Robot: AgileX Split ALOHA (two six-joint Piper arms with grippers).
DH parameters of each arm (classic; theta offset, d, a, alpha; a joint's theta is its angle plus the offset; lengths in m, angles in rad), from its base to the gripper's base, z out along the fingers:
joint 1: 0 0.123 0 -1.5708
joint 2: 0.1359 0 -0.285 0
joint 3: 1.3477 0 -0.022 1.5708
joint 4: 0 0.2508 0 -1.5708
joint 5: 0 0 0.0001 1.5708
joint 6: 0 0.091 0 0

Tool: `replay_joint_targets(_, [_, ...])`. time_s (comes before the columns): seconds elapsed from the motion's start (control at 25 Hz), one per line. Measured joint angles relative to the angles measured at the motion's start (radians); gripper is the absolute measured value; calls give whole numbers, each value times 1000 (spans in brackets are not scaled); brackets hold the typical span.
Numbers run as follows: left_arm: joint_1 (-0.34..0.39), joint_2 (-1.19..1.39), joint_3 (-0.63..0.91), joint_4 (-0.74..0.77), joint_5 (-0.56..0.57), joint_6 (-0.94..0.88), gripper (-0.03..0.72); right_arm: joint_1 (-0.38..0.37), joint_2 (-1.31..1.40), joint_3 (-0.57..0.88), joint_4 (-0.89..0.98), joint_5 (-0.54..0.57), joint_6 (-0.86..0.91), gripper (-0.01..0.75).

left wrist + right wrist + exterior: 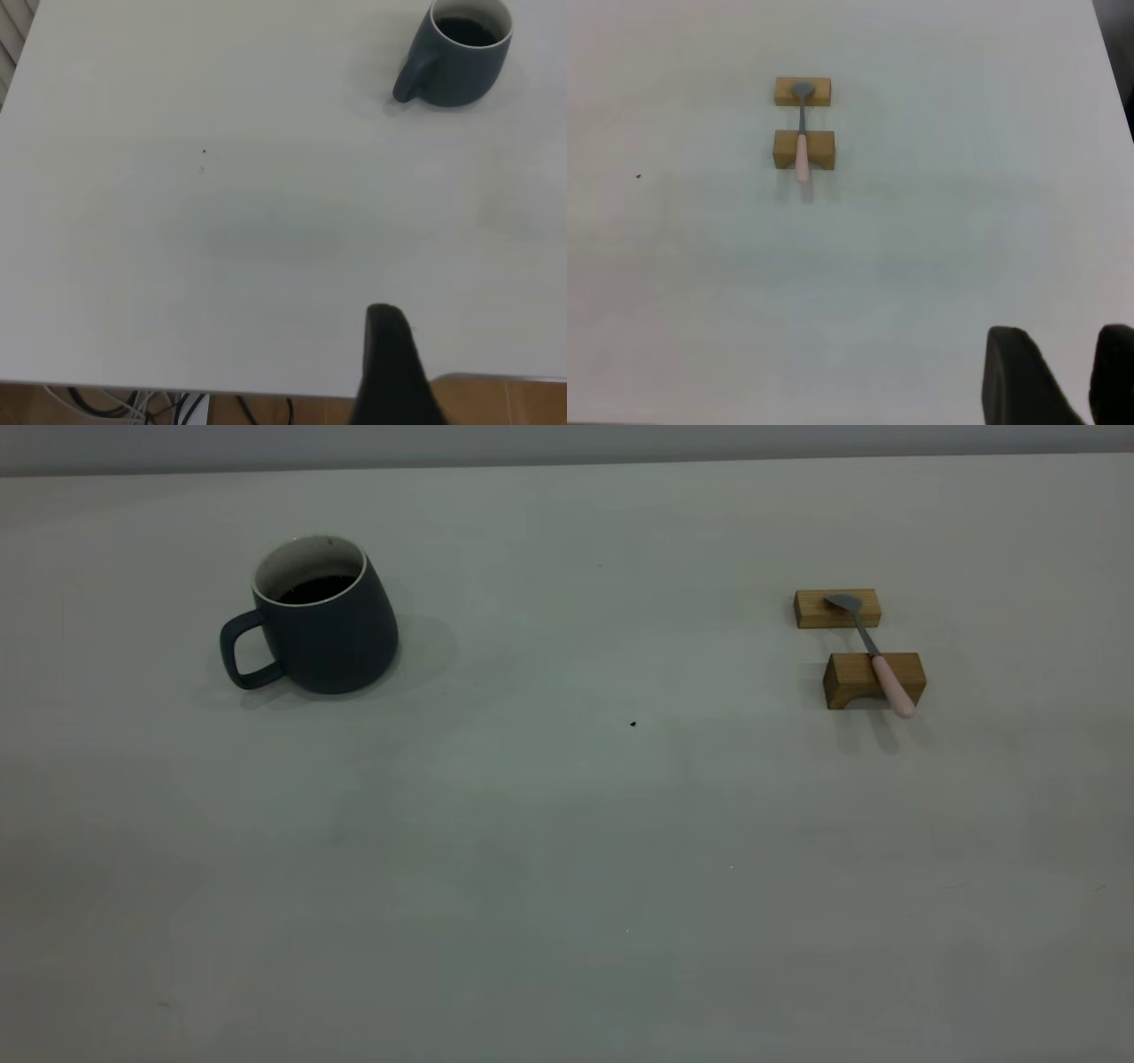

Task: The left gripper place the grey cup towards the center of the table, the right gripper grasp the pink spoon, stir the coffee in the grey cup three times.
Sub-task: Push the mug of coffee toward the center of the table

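Observation:
The grey cup (319, 615) stands upright at the table's (567, 824) left side, handle pointing left, with dark coffee (317, 588) inside. The left wrist view shows the grey cup (456, 53) far ahead of my left gripper (483, 350), which hangs at the table's near edge; one dark finger (387, 354) shows, with nothing beside it. The pink spoon (877, 657) lies across two wooden blocks at the right, bowl on the far block. My right gripper (1063, 354) is open and empty, well back from the pink spoon (802, 142). Neither arm appears in the exterior view.
The far wooden block (837, 608) is flat; the near one (873, 680) has an arched underside. A tiny dark speck (633, 724) marks the table's middle. Cables (168, 407) hang below the table edge in the left wrist view.

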State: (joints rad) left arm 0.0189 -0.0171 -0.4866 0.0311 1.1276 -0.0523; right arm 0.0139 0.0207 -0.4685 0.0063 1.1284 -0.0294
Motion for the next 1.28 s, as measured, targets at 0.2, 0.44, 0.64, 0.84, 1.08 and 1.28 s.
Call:
replay_joint_targets(0.2, [0, 0, 0, 0, 0, 0, 550, 0, 0, 0, 0, 0, 0, 241])
replay_joint_targets(0.44, [0, 0, 0, 0, 0, 0, 550, 0, 0, 0, 0, 0, 0, 241])
replay_joint_targets(0.64, [0, 0, 0, 0, 0, 0, 550, 0, 0, 0, 0, 0, 1, 241])
replay_joint_targets(0.84, [0, 0, 0, 0, 0, 0, 550, 0, 0, 0, 0, 0, 1, 241])
replay_joint_targets(1.08, [0, 152, -41, 1, 9, 0, 550, 0, 0, 0, 0, 0, 1, 241])
replay_joint_targets(1.28, [0, 470, -103, 13, -65, 13, 550, 0, 0, 0, 0, 0, 1, 241])
